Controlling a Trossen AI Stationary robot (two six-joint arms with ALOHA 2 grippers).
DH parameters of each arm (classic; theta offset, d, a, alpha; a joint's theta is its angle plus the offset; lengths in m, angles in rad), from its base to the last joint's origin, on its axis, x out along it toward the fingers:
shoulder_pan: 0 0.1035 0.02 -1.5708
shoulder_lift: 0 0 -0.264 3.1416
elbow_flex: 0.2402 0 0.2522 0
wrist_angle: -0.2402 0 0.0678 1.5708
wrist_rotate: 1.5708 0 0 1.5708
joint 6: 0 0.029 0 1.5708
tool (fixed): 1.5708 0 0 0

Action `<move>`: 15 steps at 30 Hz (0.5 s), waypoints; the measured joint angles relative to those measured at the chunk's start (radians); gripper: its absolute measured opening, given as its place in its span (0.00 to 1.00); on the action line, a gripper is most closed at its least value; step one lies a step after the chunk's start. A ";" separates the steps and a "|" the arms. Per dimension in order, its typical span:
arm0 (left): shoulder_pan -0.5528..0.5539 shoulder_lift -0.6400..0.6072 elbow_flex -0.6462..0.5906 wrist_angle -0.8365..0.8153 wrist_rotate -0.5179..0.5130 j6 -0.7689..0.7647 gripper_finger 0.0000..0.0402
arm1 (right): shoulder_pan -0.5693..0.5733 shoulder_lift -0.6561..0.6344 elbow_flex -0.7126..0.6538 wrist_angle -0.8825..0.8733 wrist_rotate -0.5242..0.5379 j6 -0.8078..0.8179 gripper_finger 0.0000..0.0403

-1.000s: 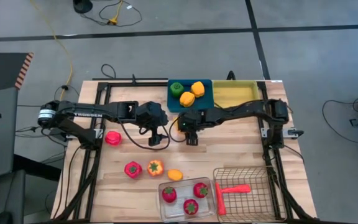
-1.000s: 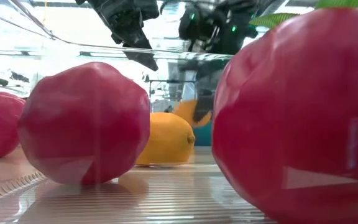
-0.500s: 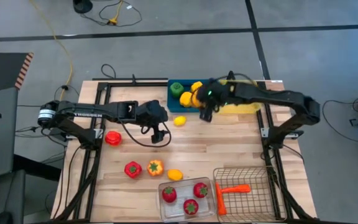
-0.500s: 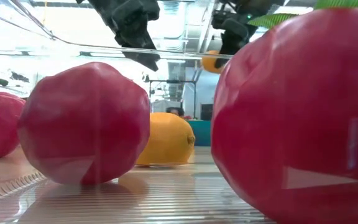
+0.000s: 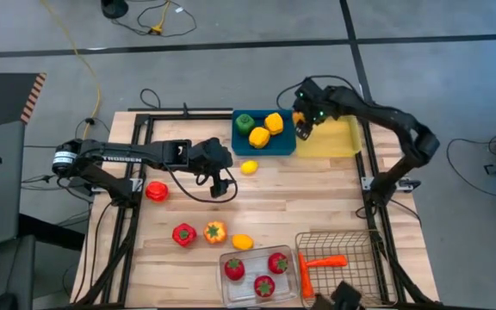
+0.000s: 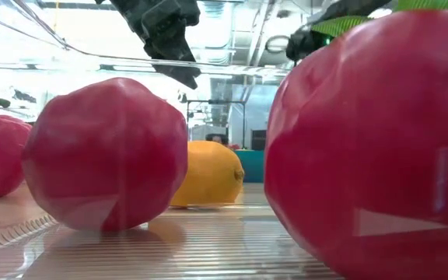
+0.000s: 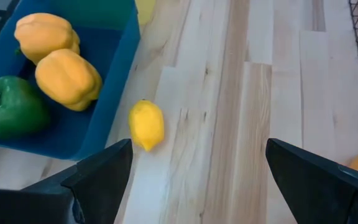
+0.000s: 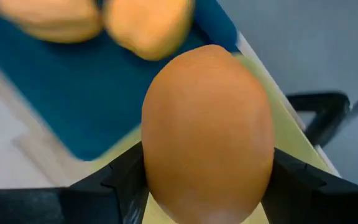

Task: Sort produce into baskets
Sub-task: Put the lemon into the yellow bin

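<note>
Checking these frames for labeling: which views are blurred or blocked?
Low view: red produce fills the lens, seen through glary clear plastic; right wrist view: the held orange hides much, peppers behind are out of focus; high view is clear.

White lettering on the left arm (image 5: pixel 120 158) seemingly reads "TROSSEN".

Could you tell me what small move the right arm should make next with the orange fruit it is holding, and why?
Probably carry it slightly farther over the yellow tray and lower it before letting go: the right gripper holds the orange fruit above the seam between the blue tray and the yellow one.
</note>
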 joint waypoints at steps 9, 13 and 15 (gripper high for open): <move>0.000 0.000 0.000 0.000 0.000 -0.003 0.89 | -0.114 0.091 0.000 -0.034 -0.002 0.002 0.67; 0.000 0.000 0.000 0.001 -0.001 -0.005 0.89 | -0.119 0.101 0.000 -0.063 -0.002 0.001 0.67; 0.000 0.000 0.000 0.003 -0.010 -0.006 0.89 | -0.117 0.100 0.000 -0.064 -0.002 0.001 0.67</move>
